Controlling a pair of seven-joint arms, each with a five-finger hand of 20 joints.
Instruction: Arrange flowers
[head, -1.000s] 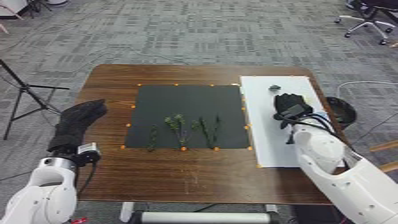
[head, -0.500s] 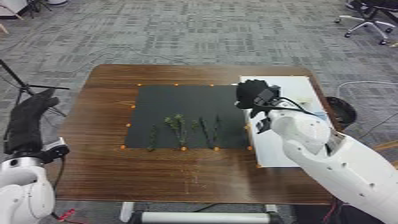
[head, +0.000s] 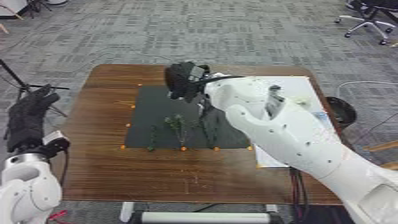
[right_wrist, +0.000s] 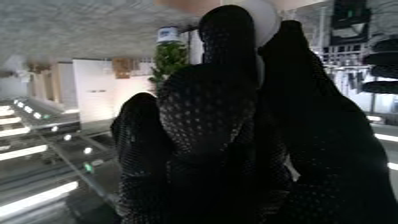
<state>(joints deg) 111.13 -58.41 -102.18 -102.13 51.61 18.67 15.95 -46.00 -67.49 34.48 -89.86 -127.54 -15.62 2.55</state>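
Note:
In the head view, my right hand (head: 183, 80) is above the far edge of the dark mat (head: 160, 107); whether it holds anything cannot be told. Its glove (right_wrist: 209, 110) is large in the right wrist view, with a pale rounded thing (right_wrist: 266, 20) behind it that I cannot identify. Green stems lie on the mat's near part: a thin one (head: 153, 137), a bushier one (head: 178, 125) and long ones (head: 211, 131) at the right. My left hand (head: 34, 112), open and empty, is off the table's left edge.
A white sheet (head: 271, 159) lies along the table's right side, partly under my right arm, with pale green (head: 302, 102) and pale blue (head: 321, 115) patches on it. Orange markers edge the mat. A black bin (head: 342, 111) stands right of the table, a tripod (head: 22, 87) left.
My right hand has swung left from the white sheet to above the far edge of the mat. My left hand has shifted outward, off the table's left edge.

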